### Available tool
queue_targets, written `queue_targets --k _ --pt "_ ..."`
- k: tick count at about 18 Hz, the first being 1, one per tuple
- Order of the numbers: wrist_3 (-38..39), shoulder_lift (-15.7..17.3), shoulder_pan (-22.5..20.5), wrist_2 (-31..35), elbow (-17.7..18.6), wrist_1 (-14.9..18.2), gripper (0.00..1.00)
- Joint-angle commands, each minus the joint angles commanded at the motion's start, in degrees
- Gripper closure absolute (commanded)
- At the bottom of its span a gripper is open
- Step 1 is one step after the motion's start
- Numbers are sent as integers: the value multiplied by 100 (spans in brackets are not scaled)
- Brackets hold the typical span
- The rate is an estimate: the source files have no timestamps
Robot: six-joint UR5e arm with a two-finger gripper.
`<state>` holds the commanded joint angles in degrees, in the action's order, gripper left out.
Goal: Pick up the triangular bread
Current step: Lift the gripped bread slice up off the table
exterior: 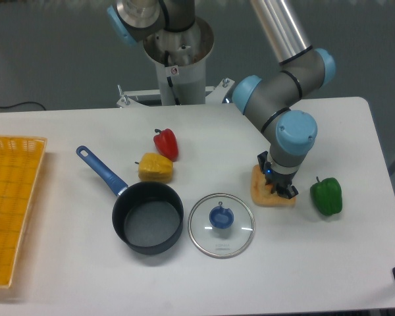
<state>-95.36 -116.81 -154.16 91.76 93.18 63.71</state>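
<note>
The triangular bread (262, 191) is a flat golden-tan wedge lying on the white table at the right of centre. My gripper (278, 187) points straight down onto it, its dark fingers standing on or around the bread's right part and hiding that part. I cannot tell from this view whether the fingers are closed on the bread. The bread rests flat on the table.
A green pepper (326, 195) lies just right of the gripper. A glass lid (221, 224) with a blue knob lies to the left, beside a dark pan (147, 217) with a blue handle. A yellow block food (155, 168) and red pepper (166, 143) sit behind. A yellow basket (10, 207) stands at the left edge.
</note>
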Motion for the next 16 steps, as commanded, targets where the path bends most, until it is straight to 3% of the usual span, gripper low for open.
queue_targets --k 5,10,16 --pt "0 202 9 -53 -107 151 88" --pt "52 448 70 -254 -414 835 88" --pt "70 790 158 -396 -458 1292 88"
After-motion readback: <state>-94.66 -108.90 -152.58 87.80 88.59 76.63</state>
